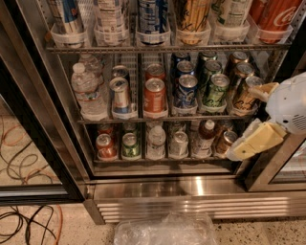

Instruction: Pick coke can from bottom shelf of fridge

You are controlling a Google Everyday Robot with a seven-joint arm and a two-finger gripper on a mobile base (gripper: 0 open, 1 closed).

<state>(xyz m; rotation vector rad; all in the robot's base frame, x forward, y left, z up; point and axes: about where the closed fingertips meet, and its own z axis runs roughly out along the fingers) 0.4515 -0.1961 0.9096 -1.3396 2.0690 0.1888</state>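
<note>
The coke can (105,146), small and red with a silver top, stands at the far left of the bottom shelf (162,160) of the fridge (191,186), in a clear plastic holder. To its right stand a green can (130,145), a clear bottle (156,140), a silver can (179,143), a brown bottle (206,138) and a brown can (224,141). My gripper (242,122) is at the right edge of the open fridge, level with the middle and bottom shelves and far right of the coke can. Its cream fingers (256,141) are spread apart and hold nothing.
The middle rack holds a water bottle (87,91), an orange-red can (154,95), and blue and green cans. A large red can (277,14) stands at the top right. The black door frame (33,119) is at the left. Cables (28,225) and a crumpled plastic bag (165,229) lie on the floor.
</note>
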